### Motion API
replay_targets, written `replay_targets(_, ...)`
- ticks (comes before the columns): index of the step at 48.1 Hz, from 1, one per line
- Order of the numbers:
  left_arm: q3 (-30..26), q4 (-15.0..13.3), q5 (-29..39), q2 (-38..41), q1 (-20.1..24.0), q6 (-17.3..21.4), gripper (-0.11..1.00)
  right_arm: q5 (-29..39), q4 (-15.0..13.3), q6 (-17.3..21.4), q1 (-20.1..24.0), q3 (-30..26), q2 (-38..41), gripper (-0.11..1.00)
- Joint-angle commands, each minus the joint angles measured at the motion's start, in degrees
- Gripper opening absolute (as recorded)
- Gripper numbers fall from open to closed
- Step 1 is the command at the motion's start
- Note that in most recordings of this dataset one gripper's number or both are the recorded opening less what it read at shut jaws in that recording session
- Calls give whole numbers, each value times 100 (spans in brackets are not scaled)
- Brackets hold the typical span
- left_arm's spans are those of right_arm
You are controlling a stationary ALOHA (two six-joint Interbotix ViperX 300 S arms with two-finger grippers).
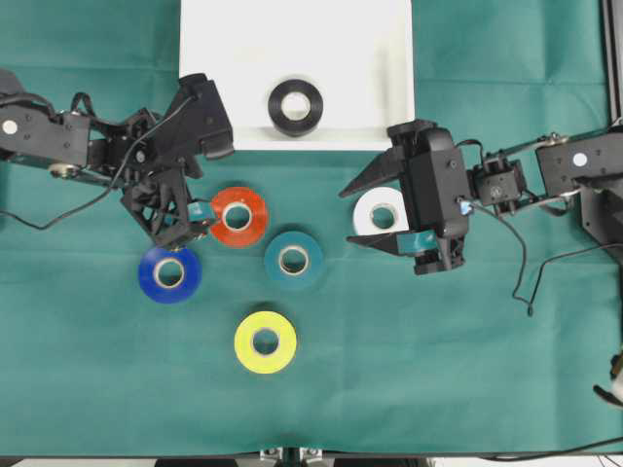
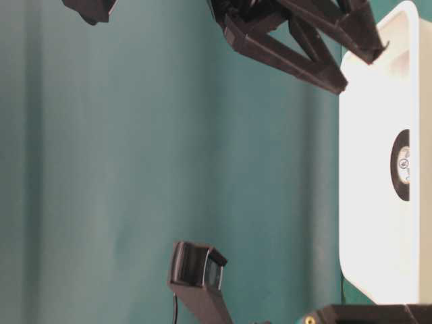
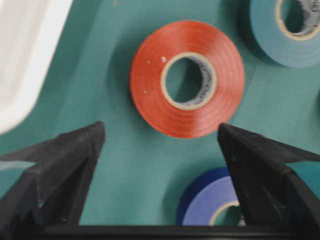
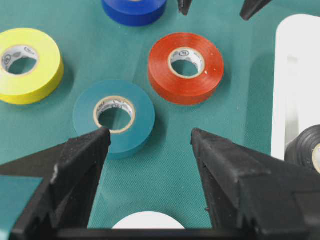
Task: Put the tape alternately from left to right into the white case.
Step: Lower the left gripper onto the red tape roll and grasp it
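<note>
Overhead view, top centre: white case (image 1: pixel 341 58) on green-covered table (image 1: pixel 467 370), w/ black roll (image 1: pixel 295 107) lying flat inside near its lower rim. Below the case, five rolls lie flat on the cloth: red-orange roll (image 1: pixel 238 216) left of centre, blue roll (image 1: pixel 169 273) to its lower left, teal roll (image 1: pixel 294 260) to its lower right, yellow roll (image 1: pixel 265 341) lowest, white roll (image 1: pixel 381 213) at right, partly under the right arm. Left gripper (image 1: pixel 200 185) sits just left of the red-orange roll, fingers (image 3: pixel 60 165) apart, nothing between them; left wrist view shows that roll ahead of the gap, not touched. Right gripper (image 1: pixel 365 209) hangs over the white roll, fingers (image 4: pixel 82 165) spread wide, holding nothing; teal roll (image 4: pixel 114 116) lies ahead of the gap.
</note>
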Motion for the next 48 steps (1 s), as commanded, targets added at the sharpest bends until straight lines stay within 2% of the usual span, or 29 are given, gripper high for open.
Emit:
replay_targets(1,-237,-9,158,18,18,-185,54,-44,18,0,9,-53,-53,72)
replay_targets(9,-404,-9,431,211,114,-659,54,-35,18,0,9,-53,-53,72)
replay_targets(16,-466,-9,483,299,176,-853,54,35,18,0,9,-53,-53,72)
replay_targets(48,-782,-9,501,861,176,-870,54,70,18,0,9,79,-44,72)
